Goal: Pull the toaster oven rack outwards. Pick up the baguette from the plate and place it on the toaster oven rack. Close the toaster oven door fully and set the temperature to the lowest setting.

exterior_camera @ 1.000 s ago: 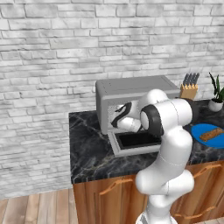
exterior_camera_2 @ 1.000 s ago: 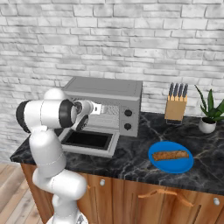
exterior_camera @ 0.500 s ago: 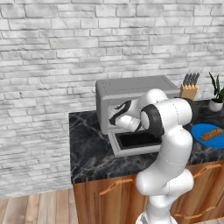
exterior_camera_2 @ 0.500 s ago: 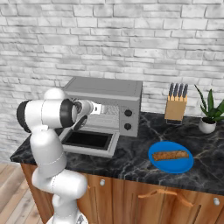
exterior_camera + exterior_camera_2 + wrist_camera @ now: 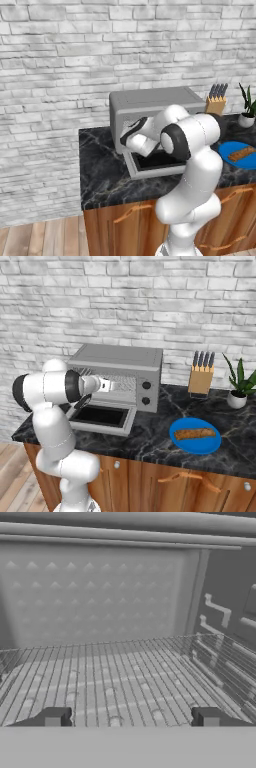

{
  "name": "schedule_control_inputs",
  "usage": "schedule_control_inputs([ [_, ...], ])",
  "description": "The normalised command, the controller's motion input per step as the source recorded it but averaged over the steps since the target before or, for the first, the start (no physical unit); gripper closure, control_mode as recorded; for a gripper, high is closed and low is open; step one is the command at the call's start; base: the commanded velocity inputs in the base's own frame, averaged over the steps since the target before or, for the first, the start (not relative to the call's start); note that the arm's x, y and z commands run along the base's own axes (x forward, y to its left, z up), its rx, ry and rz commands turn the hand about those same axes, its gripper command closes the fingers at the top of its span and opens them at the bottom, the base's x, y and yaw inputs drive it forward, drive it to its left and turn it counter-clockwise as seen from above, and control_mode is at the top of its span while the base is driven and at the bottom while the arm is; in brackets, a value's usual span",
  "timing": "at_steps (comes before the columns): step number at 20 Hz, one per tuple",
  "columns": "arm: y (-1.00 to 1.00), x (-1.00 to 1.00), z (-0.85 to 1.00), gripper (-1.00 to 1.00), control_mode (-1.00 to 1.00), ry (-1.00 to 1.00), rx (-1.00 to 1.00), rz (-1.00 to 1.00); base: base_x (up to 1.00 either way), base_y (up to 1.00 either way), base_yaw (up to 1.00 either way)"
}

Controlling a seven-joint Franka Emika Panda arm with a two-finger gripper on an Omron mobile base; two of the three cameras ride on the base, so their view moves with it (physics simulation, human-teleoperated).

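Hand view: claw [image 5: 131,717] fingers spread apart over the silvery, thin-barred toaster oven rack [image 5: 115,677].

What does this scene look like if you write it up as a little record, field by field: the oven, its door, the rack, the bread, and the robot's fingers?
toaster oven: grey box on the dark marble counter
toaster oven door: folded down, open
toaster oven rack: inside the cavity, just ahead of the fingers
baguette: lying on the plate
plate: blue, on the counter right of the oven
fingers: spread apart, holding nothing, at the oven's mouth
knife block: beside the oven, by a potted plant
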Motion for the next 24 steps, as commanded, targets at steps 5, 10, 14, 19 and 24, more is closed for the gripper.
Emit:
schedule_control_inputs([
  [5, 0.23, -0.77, -0.25, -1.0, -1.0, 0.51, 0.1, 0.01, 0.0, 0.0, 0.0],
  [10, 0.21, -0.78, -0.15, -1.0, -1.0, 0.59, 0.08, 0.02, 0.0, 0.0, 0.0],
  [14, 0.19, -0.87, -0.14, -1.0, -1.0, 0.62, 0.06, 0.01, 0.0, 0.0, 0.0],
  [19, 0.14, -0.98, -0.08, -1.0, -1.0, 0.65, 0.08, 0.0, 0.0, 0.0, 0.0],
  [24, 0.03, -1.0, 0.02, -1.0, -1.0, 0.52, 0.08, 0.0, 0.0, 0.0, 0.0],
])
